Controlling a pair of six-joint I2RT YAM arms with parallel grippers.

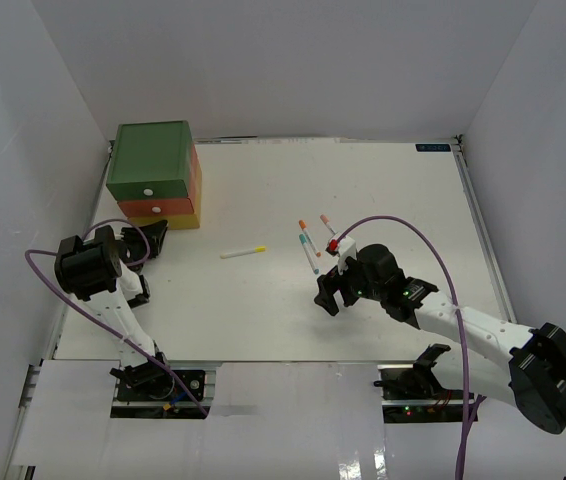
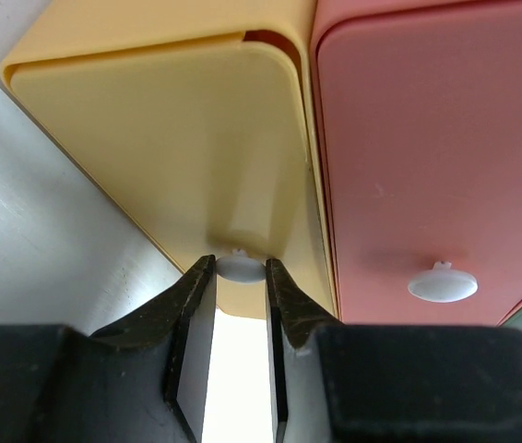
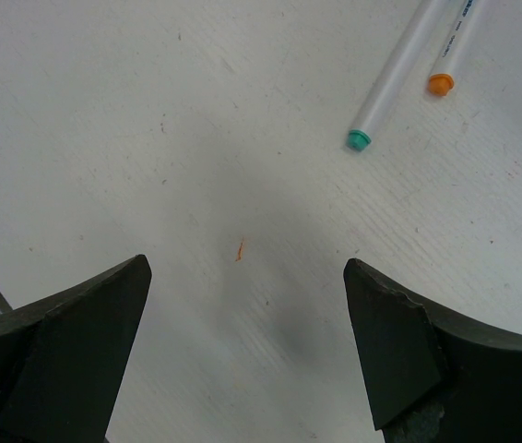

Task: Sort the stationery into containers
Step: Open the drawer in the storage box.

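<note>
The containers are three stacked drawers: green (image 1: 150, 160) on top, orange-red (image 1: 163, 208) in the middle, yellow (image 1: 168, 222) at the bottom. My left gripper (image 2: 240, 277) is shut on the white knob (image 2: 240, 268) of the yellow drawer (image 2: 169, 138), one finger on each side. That drawer's front stands slightly out of its shell. A yellow pen (image 1: 243, 251) lies mid-table. Several pens (image 1: 309, 245) lie just beyond my right gripper (image 1: 331, 297). It hovers open over bare table (image 3: 247, 305), with a green-capped pen (image 3: 390, 83) and an orange-capped pen (image 3: 455, 51) ahead to its right.
The orange-red drawer (image 2: 427, 138) with its own white knob (image 2: 442, 284) sits right beside the held knob. White walls enclose the table (image 1: 403, 200) on three sides. Purple cables (image 1: 433, 250) loop over both arms.
</note>
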